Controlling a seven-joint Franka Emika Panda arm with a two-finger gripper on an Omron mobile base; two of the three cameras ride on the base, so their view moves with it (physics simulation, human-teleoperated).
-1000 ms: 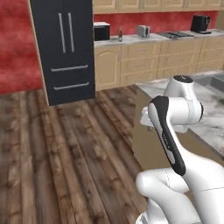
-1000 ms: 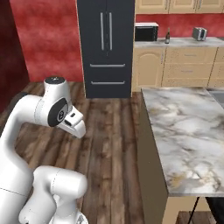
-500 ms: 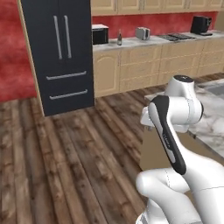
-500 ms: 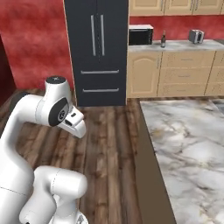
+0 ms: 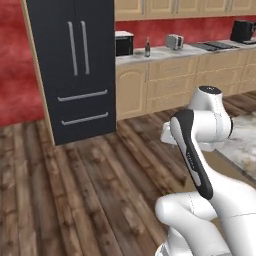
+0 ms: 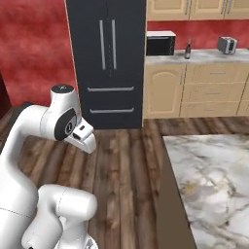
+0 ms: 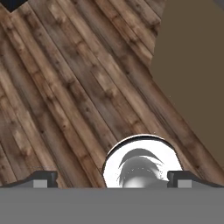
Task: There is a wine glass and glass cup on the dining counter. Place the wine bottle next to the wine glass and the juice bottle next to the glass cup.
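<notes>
Looking across the kitchen, we spot the wine bottle [image 6: 187, 49] on the back counter [image 6: 194, 58], between microwave [image 6: 160, 44] and toaster [image 6: 226, 45]. Our gripper [image 7: 111, 179] hangs over wooden floor [image 7: 65, 87], jaws spread wide, holding nothing; the dining counter [image 6: 209, 185] sits at our right.

Open wooden floor [image 5: 75, 175], dining counter [image 6: 209, 180] rightward, black fridge [image 6: 107, 58] ahead
</notes>
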